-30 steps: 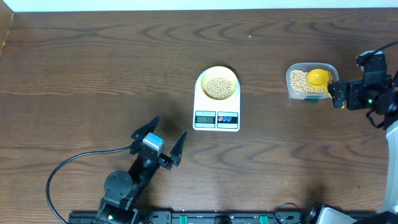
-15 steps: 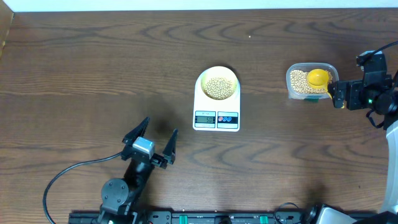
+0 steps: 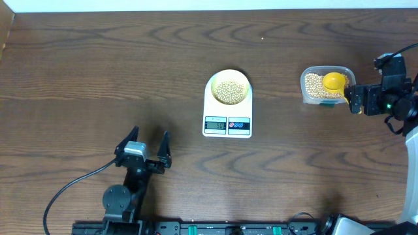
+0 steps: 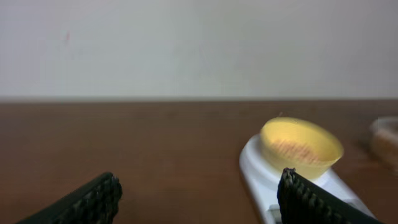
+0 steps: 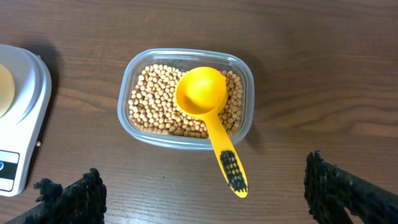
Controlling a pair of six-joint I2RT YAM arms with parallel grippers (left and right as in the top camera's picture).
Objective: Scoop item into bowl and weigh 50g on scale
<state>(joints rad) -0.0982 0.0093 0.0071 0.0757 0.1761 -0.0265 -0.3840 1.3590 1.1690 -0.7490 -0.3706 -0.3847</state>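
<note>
The pale yellow bowl (image 3: 228,87) holds tan beans (image 3: 228,91) and sits on the white scale (image 3: 227,124) at the table's middle; bowl (image 4: 300,147) and scale (image 4: 261,180) also show in the left wrist view. More beans (image 5: 155,106) fill a clear plastic tub (image 5: 247,118) at the right (image 3: 307,96), with a yellow scoop (image 5: 208,106) resting in it, handle over the near rim. My right gripper (image 5: 202,190) is open and empty just short of the scoop's handle. My left gripper (image 3: 147,147) is open and empty near the front left, away from the scale.
A black cable (image 3: 65,189) loops on the table by the left arm's base. The right arm (image 3: 385,91) reaches in from the right edge. A pale wall (image 4: 199,43) stands behind the table's far edge.
My left gripper has drawn back to the left, turning as it went. The right gripper, scoop, bowl and scale have not moved.
</note>
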